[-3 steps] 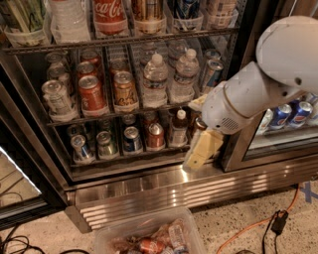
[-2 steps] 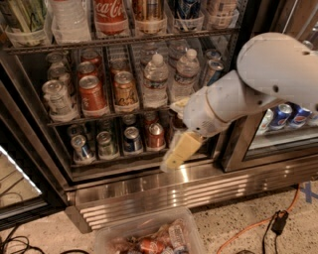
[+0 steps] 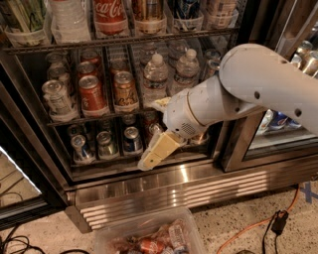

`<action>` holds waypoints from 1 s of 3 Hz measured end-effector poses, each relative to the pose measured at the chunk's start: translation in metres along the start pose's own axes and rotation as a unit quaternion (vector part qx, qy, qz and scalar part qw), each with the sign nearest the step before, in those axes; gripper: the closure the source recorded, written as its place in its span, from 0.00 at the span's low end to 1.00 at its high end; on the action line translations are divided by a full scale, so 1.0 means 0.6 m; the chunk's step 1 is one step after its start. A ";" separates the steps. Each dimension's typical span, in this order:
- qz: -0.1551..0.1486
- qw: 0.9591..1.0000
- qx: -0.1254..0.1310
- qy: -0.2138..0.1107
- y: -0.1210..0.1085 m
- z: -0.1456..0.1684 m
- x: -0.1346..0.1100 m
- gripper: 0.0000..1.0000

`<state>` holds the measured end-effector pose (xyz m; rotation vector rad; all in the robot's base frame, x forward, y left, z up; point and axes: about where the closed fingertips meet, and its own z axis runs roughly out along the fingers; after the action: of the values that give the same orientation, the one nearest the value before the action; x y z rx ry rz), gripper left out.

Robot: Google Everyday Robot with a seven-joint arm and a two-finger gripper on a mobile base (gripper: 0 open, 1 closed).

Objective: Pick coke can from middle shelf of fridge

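The fridge (image 3: 198, 191) stands open in front of me, its steel louvered base low in view. The coke can (image 3: 92, 94), red with a silver top, stands at the front of the middle shelf (image 3: 99, 119), left of centre. An orange-brown can (image 3: 125, 92) is right beside it and a silver can (image 3: 57, 99) is to its left. My gripper (image 3: 154, 153) hangs on the white arm (image 3: 238, 92), pointing down and left. It is below and to the right of the coke can, in front of the bottom rack, and touches no can.
Water bottles (image 3: 154, 74) fill the shelf's right lanes. A Coca-Cola bottle (image 3: 110, 15) stands on the rack above. Mixed cans (image 3: 131, 140) sit on the bottom rack. A clear bin of drink cans and bottles and an orange cable (image 3: 258, 225) lie on the floor. The right glass door (image 3: 278, 124) is closed.
My arm has swung left across the fridge front. The gripper has moved left from the right-hand lanes to below the left water bottle. The cans have not moved.
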<state>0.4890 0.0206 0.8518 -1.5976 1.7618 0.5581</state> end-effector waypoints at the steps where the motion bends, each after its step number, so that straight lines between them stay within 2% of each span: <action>1: -0.020 1.000 -0.004 -0.019 -0.002 0.039 -0.027 0.00; 2: -0.027 0.998 -0.005 -0.056 -0.005 0.104 -0.065 0.00; 3: -0.002 0.995 0.005 -0.100 -0.005 0.163 -0.078 0.00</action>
<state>0.5118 0.1215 0.8203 -1.4831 1.6090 0.6817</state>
